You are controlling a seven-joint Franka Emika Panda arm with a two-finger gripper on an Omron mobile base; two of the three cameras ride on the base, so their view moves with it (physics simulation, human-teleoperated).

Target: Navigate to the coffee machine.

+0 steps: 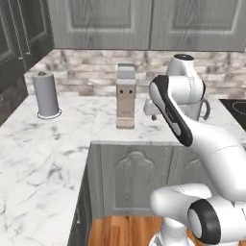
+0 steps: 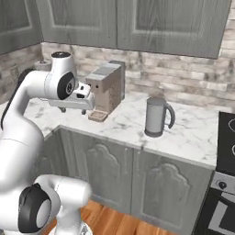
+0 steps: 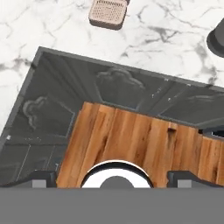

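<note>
The coffee machine is a tall tan box with a grey top and two dark dots on its front. It stands upright on the marble counter near the back wall, straight ahead. From the right it shows as the coffee machine, just behind my hand. Its small projecting base lies at the top of the hand view. My gripper hangs in front of the counter edge, pointing down at the floor. It is open, with its fingertips far apart and nothing between them.
A grey kettle stands on the counter to the machine's right, and a grey paper roll to its left. A black stove sits at the far right. The counter wraps around on the left. Wooden floor lies below the cabinet doors.
</note>
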